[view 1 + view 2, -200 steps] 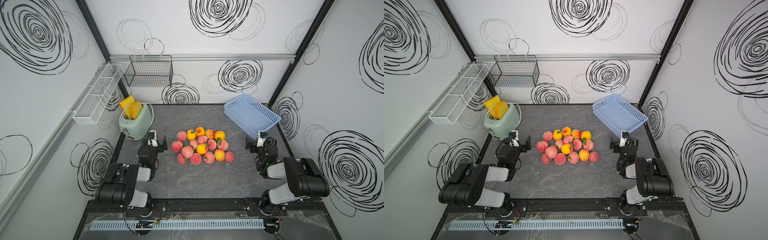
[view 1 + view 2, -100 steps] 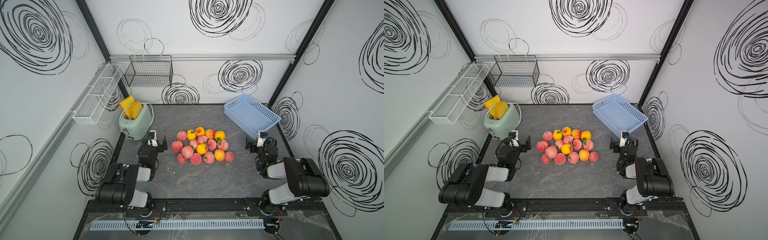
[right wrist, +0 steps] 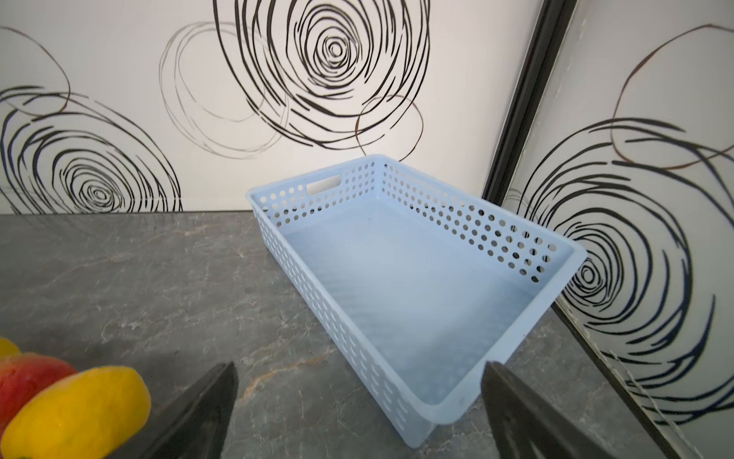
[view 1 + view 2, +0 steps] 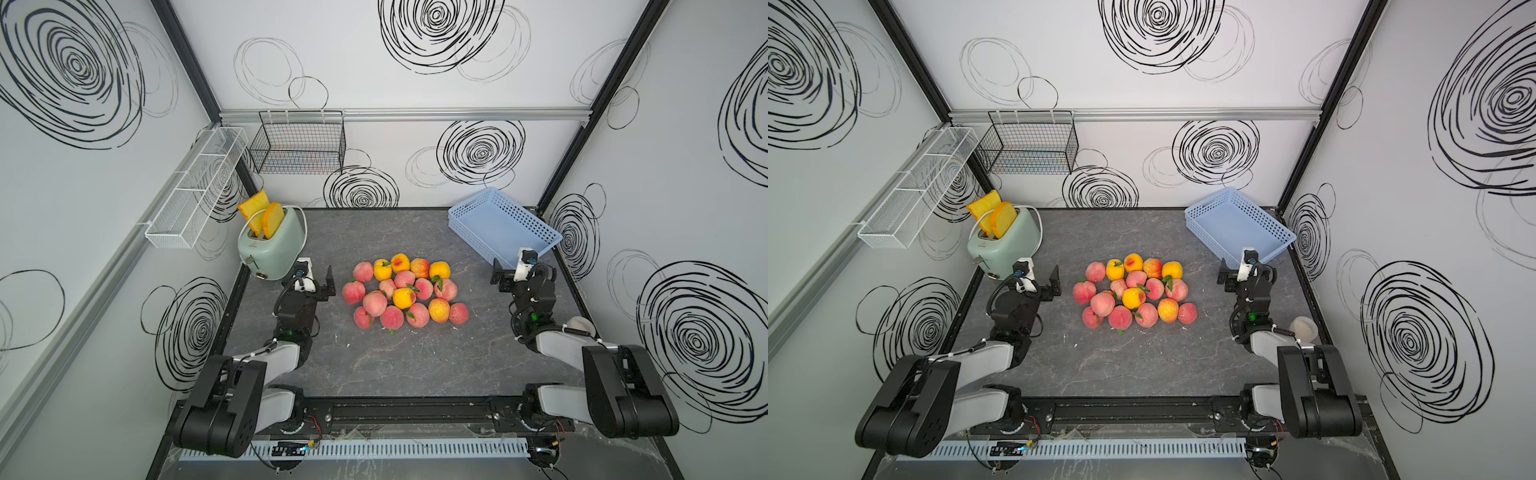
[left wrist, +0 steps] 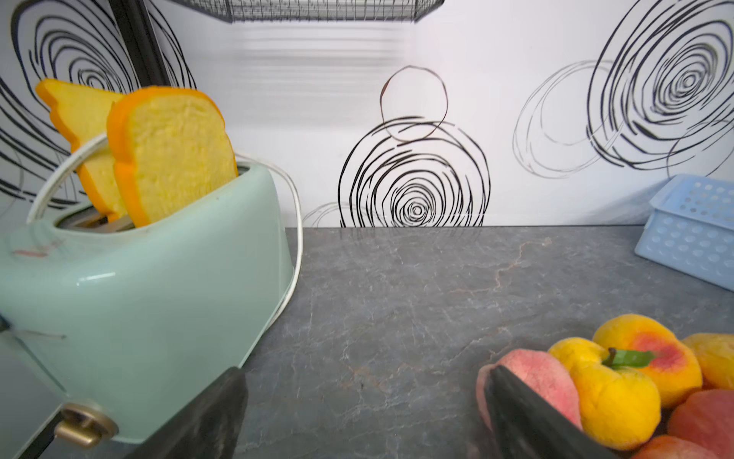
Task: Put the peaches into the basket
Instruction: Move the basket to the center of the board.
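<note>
Peaches lie heaped mid-worktop, well apart from the blue basket at the back R corner. L hand is low btwn toaster & heap, jaws wide, gripping nothing. R hand is just beside the basket's near end, also wide, nothing in it.

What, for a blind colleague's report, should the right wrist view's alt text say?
An empty pale blue perforated plastic basket sits on the grey marbled tabletop, just ahead of the open right gripper. A yellow peach and a red peach lie nearby.
</note>
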{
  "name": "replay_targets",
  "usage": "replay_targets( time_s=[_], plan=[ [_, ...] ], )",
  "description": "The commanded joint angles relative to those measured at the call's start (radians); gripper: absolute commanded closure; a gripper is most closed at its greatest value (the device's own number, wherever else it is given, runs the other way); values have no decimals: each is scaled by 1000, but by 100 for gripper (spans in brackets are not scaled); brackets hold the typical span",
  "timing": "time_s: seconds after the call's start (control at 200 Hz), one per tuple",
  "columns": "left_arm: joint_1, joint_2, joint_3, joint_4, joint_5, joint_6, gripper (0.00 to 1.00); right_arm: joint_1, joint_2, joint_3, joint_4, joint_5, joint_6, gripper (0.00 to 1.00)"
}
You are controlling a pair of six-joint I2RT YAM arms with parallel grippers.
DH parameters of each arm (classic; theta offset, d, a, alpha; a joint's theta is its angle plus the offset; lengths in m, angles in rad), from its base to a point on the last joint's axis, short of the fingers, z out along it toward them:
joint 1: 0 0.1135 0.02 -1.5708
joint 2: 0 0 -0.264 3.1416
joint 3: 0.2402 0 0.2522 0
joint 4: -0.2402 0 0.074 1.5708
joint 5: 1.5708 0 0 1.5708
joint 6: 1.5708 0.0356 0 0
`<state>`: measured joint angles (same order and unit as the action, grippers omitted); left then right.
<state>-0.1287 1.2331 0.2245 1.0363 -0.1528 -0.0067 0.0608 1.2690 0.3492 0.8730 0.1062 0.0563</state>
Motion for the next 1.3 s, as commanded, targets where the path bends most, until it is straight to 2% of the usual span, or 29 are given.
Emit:
replay_targets(
  time_s=[0.0, 0.09, 0.135, 0.23, 0.295, 0.355, 0.445, 0.51, 0.64, 0.76, 0.93, 1.086, 1.291],
  plan=[
    [-48, -50, 50, -105, -106, 27, 2, 3, -49, 91, -243, -7, 112, 1],
    [-58, -86, 113, -239, -76, -9, 2, -13, -36, 198, -418, -29, 284, 1],
    [-55, -95, 148, -290, -38, -88, 3, -40, -8, 278, -541, -83, 352, 1],
    [-31, -79, 227, -361, 172, -244, 2, -135, 82, 435, -750, -180, 473, 1],
    [-36, -58, 295, -422, 233, -322, 2, -217, 157, 525, -848, -271, 519, 1],
    [-57, -46, 344, -473, 270, -342, 2, -289, 232, 596, -900, -372, 532, 0],
    [-124, -53, 384, -512, 243, -305, 2, -364, 320, 641, -908, -445, 583, 6],
    [-161, -61, 388, -499, 255, -285, 2, -381, 370, 655, -896, -439, 611, 10],
    [-185, -92, 380, -424, 479, -302, 2, -385, 463, 717, -915, -427, 635, 11],
    [-205, -110, 396, -427, 660, -304, 2, -384, 531, 768, -921, -425, 655, 12],
    [-221, -129, 389, -404, 830, -287, 2, -371, 598, 828, -941, -387, 666, 18],
    [-233, -116, 417, -436, 925, -243, 2, -360, 615, 831, -939, -352, 672, 30],
    [-243, -109, 438, -441, 967, -209, 2, -353, 614, 823, -931, -328, 674, 56]
  ],
)
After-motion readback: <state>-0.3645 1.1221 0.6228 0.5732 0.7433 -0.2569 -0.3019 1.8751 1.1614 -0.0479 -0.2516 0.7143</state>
